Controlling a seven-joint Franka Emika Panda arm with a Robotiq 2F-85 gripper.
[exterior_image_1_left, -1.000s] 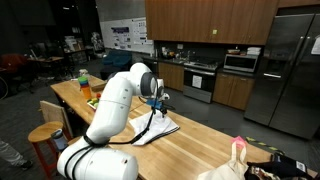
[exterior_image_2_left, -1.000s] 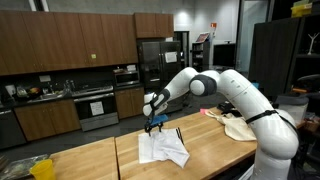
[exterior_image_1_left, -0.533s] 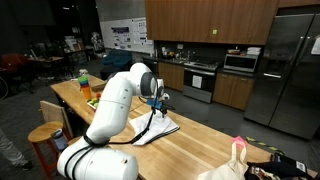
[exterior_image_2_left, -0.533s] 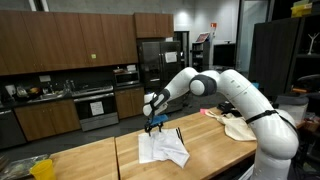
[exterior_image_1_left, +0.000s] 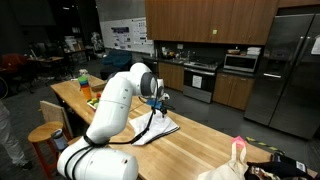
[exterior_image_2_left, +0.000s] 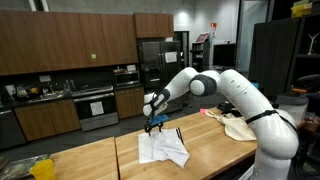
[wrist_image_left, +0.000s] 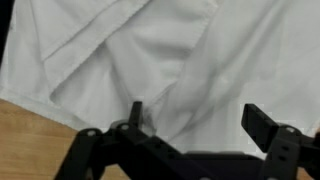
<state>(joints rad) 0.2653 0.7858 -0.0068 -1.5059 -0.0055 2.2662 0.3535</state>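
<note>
1 white cloth (wrist_image_left: 150, 50) is pretty much all I've got in the wrist view right now. It's lying rumpled and partly folded over itself on the wooden table (exterior_image_2_left: 90, 160), right under the arm.

The gripper (wrist_image_left: 197, 115) hangs just above it with the jaws spread wide and nothing between them. Can't tell for sure if the tips touch the fabric, but it looks like they're just clear of it.

My guess on handling: it's light, thin and totally limp, so it'll sag and drape as soon as it's lifted. Not fragile at all. Flat patches would probably just skid on the wood, so I'd pinch 1 of the raised creases or a corner. Overlapping layers could come up together.

As for writing, I see no tag, logo or print on the cloth. The posters (exterior_image_1_left: 125, 37) on the far wall in an exterior view are way too small to read.
</note>
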